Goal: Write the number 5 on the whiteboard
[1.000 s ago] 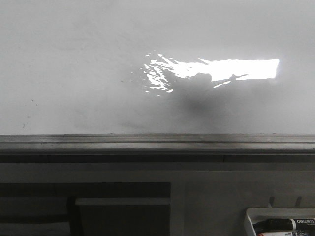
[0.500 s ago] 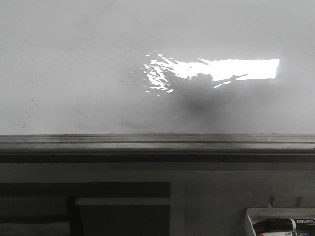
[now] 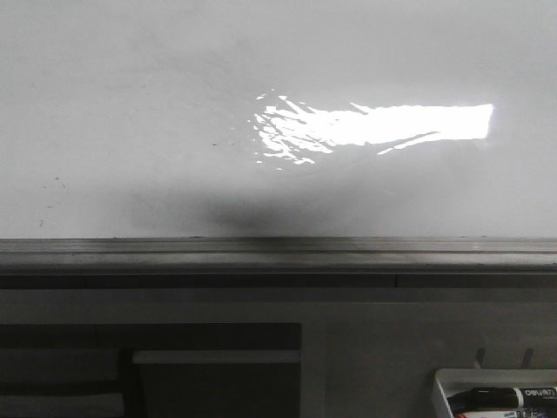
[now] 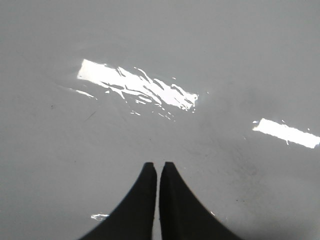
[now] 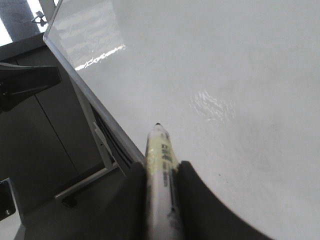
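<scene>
The whiteboard fills the upper front view, glossy white with a bright glare patch and a grey metal lower edge. No number 5 shows on it; only tiny dark specks. Neither gripper shows in the front view; a soft shadow lies low on the board. In the right wrist view my right gripper is shut on a white marker, its dark tip near the whiteboard beside its lower edge. In the left wrist view my left gripper is shut and empty in front of the whiteboard.
A small white tray with black markers sits at the lower right of the front view. Dark cabinet panels lie below the board. In the right wrist view the board's frame and stand legs show beside the marker.
The shadow on the board has moved from beside the glare patch down and left, toward the lower edge. The glare patch is now unbroken.
</scene>
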`<state>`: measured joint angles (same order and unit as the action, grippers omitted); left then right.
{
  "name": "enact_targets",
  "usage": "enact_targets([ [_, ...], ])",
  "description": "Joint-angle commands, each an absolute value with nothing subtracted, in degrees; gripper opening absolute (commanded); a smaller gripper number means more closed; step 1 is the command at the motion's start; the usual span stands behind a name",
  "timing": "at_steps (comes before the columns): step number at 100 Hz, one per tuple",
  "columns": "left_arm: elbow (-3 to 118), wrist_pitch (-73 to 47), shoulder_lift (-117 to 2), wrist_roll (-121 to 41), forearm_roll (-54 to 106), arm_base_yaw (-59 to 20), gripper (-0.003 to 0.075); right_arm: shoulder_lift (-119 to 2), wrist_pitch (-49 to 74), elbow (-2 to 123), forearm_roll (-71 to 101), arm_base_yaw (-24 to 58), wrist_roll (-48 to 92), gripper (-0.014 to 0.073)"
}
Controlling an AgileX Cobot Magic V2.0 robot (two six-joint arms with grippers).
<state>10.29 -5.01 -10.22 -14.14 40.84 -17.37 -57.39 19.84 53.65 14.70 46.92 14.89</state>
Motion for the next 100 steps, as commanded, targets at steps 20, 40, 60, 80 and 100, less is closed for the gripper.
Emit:
enact_targets([
  [20, 11.8, -1.5, -10.8, -13.7, 41.4, -17.3, -0.002, -56.6, 14.9, 55.8, 10.6, 45.0, 15.7, -0.0038],
  [40, 11.8, -1.5, -10.8, -13.7, 41.4, -17.3, -0.002, -54.9, 19.4, 55.8, -2.0, 39.9, 4.7, -0.0038],
  [60, 11.8, -1.5, -10.8, -13.7, 41.4, -17.3, -0.002, -50.0, 29.9, 55.8, -18.9, 39.5, -14.2, -0.0038],
  [80, 11.8, -1.5, -10.8, -13.7, 41.4, -17.3, -0.002, -47.9, 25.9, 55.8, -18.7, 39.5, -14.7, -0.0038],
  [100, 11.8, -1.5, -10.8, -13.7, 41.4, -17.3, -0.002, -52.3, 20.8, 55.8, -15.3, 39.9, -14.7, -0.0039],
])
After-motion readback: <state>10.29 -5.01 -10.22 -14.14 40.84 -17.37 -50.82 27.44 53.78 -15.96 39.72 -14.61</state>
